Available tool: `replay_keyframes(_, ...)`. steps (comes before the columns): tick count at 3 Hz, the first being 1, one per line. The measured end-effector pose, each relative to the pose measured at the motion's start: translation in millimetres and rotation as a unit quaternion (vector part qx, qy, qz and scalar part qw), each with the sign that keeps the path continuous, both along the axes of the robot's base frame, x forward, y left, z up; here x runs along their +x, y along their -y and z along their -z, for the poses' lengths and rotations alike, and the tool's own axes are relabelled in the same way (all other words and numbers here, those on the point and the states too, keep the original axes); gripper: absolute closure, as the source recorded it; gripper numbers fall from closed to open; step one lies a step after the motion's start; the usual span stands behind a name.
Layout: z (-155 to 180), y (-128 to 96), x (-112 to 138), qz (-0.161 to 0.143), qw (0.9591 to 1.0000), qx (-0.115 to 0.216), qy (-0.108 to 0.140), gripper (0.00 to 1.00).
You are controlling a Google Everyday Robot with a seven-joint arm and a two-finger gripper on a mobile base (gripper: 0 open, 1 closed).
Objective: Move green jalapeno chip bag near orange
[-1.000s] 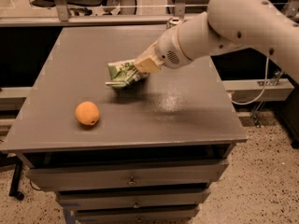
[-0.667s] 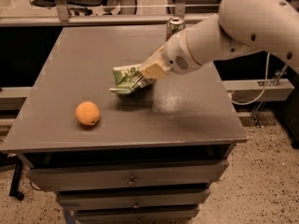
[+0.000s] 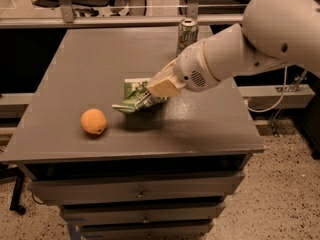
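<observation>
The green jalapeno chip bag [image 3: 134,97], crinkled green and white, is held in my gripper [image 3: 146,95] a little above the grey table top [image 3: 90,59], near its middle. The gripper is shut on the bag's right side, and the white arm reaches in from the upper right. The orange [image 3: 93,121] sits on the table near the front left, a short way to the left of and in front of the bag. The bag and the orange do not touch.
A green-and-white soda can [image 3: 187,34] stands at the back of the table, behind the arm. The table has drawers below its front edge [image 3: 135,156]. Chairs and a rail stand behind the table.
The gripper has carried the bag toward the front of the table, a little closer to the orange. The soda can, hidden by the arm before, now shows.
</observation>
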State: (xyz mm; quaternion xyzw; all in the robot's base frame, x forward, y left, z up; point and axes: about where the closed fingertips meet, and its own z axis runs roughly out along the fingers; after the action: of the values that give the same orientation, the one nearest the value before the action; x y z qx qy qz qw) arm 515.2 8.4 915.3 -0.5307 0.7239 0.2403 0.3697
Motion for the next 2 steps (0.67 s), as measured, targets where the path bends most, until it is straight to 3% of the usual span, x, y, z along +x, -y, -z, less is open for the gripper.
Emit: replay_keyframes(2,-4,-22,-36,-0.013,0.9990,0.037,-0.019,1.00)
